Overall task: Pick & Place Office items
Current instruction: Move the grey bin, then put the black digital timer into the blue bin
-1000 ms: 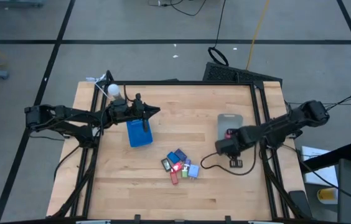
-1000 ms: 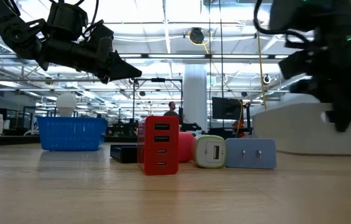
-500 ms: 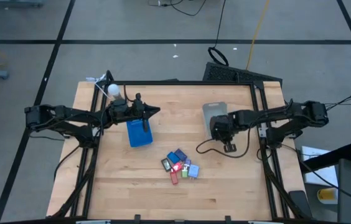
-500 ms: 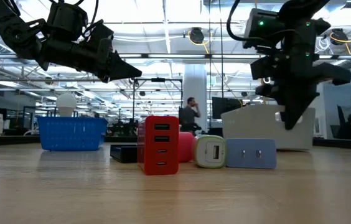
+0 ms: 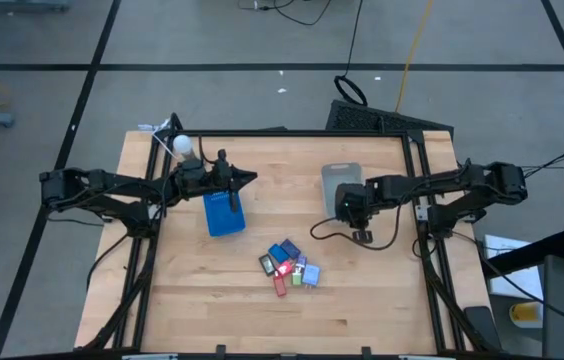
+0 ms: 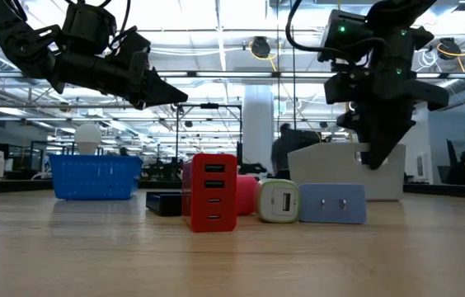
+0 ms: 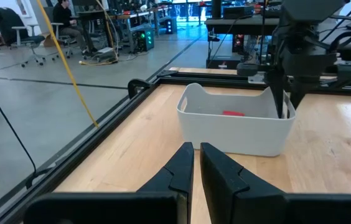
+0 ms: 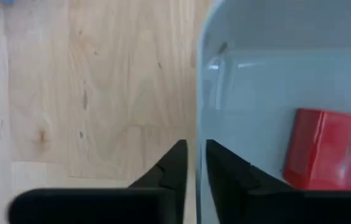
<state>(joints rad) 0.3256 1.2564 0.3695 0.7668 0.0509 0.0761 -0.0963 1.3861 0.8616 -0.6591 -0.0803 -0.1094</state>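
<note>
Low view: red charger [image 6: 213,192] stands upright, ports facing camera.

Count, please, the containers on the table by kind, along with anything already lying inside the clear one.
Blue basket: 1
Clear bin: 1
Red office item inside the clear bin: 1
Total: 3
The other office items sit in a tight pile on the table, about eight of them.
</note>
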